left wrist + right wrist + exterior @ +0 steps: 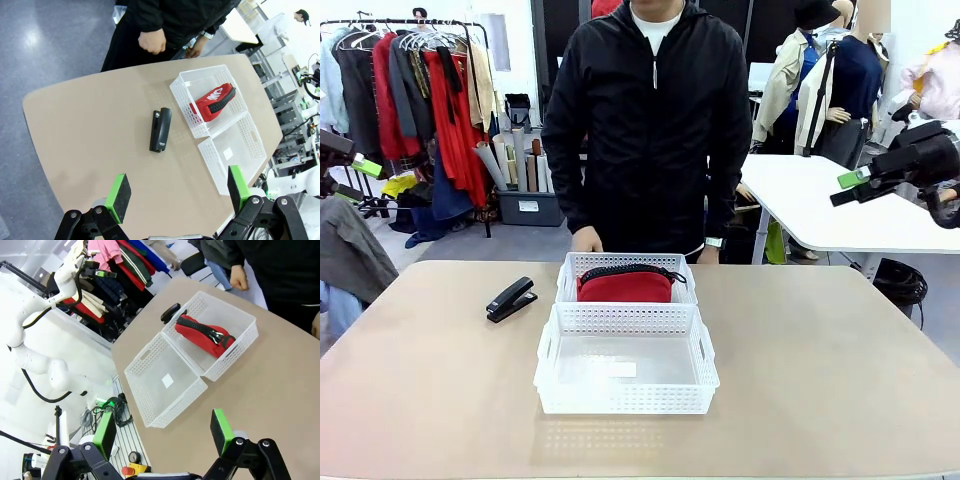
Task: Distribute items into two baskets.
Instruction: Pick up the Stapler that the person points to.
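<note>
With pouch (pixel 625 286) in upper basket (pixel 620 261) (lower basket (pixel 623 397) seemingly bare), the centre-left stapler (pixel 510 299) wants grasping next; left gripper (pixel 178 191) and right gripper (pixel 165 432) gape empty.

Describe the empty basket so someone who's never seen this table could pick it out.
Look to the middle of the tan table: the empty basket, white lattice plastic, sits on the robot's side, farther from the person. Its matching twin, end to end with it, holds a red pouch; this one's clear bottom is bare.

Black left pincer (pixel 177 190), green pads (pixel 118 196)
</note>
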Motion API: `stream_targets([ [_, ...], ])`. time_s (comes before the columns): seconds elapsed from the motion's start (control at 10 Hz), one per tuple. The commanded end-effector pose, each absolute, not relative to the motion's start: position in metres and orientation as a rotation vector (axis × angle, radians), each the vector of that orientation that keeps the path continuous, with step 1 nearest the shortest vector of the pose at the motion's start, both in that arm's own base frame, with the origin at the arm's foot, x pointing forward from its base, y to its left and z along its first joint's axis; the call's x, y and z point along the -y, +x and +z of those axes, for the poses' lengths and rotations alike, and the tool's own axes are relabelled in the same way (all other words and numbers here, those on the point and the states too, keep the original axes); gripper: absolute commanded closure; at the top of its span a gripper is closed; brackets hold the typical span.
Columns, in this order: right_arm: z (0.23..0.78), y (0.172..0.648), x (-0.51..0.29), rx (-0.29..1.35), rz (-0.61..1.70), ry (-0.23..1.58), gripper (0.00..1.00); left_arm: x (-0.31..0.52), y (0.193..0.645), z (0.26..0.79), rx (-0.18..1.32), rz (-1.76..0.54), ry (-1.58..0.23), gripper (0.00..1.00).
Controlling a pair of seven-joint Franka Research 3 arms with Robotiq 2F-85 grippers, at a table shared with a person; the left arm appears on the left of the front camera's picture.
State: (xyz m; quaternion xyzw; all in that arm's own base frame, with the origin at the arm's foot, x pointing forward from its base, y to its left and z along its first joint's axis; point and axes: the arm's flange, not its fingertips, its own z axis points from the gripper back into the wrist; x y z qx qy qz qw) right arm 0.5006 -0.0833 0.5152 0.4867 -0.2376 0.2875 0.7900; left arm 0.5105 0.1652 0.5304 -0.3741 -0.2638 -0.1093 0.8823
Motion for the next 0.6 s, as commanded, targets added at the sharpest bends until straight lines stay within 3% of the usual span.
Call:
stream_targets([
  [0.0, 0.5143, 0.4916, 0.0817, 0.497, 0.601, 1.044, 0.0, -0.1651, 0.5102, 0.5317, 0.557, -0.225, -0.787, 0.0],
  [0.5, 0.5131, 0.4929, 0.078, 0.503, 0.632, 1.043, 0.0, -0.1651, 0.5102, 0.5317, 0.557, -0.225, -0.787, 0.0],
])
